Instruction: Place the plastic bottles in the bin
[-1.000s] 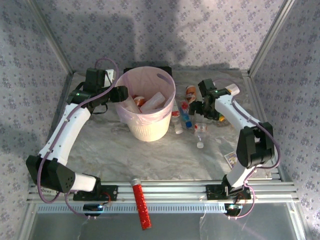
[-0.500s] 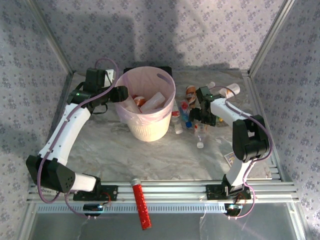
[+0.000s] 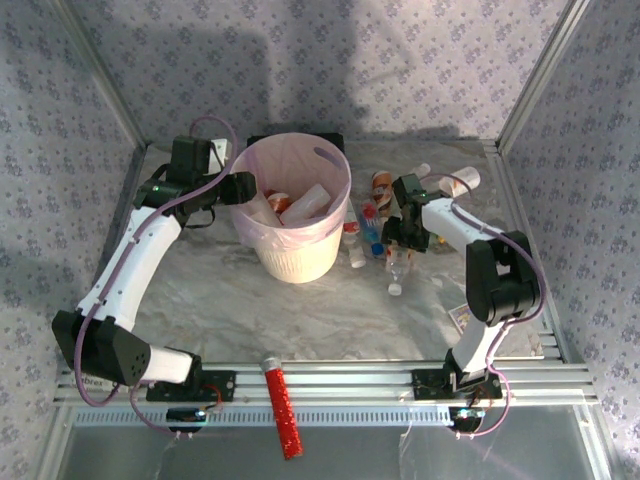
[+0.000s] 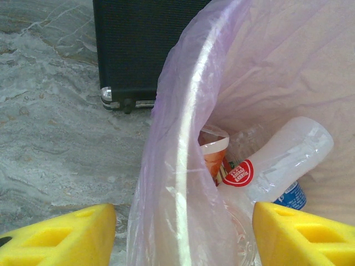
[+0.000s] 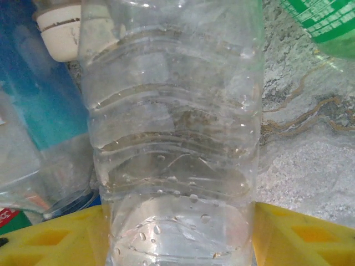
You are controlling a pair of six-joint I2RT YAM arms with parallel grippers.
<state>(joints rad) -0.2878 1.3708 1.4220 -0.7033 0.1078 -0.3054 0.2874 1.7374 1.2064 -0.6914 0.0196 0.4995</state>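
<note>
The pale-pink bin (image 3: 300,250) stands left of centre with several bottles (image 3: 300,205) inside. My left gripper (image 3: 245,187) is open at its left rim; the rim (image 4: 188,111) runs between the yellow pads, and a clear bottle with a red label (image 4: 277,160) lies inside. More bottles (image 3: 372,225) are clustered right of the bin. My right gripper (image 3: 400,245) is down among them, shut on a clear ribbed bottle (image 5: 172,138) whose white cap (image 3: 396,290) points toward me. A blue-labelled bottle (image 5: 39,94) and a green bottle (image 5: 327,22) lie beside it.
A black box (image 4: 144,50) sits behind the bin. A red glittery tube (image 3: 283,410) lies across the front rail, and a small card (image 3: 462,316) rests at the near right. An orange-labelled bottle (image 3: 382,182) and a pale one (image 3: 462,180) lie farther back.
My right gripper came down over the clear ribbed bottle, which shifted slightly. The left arm stayed at the bin rim.
</note>
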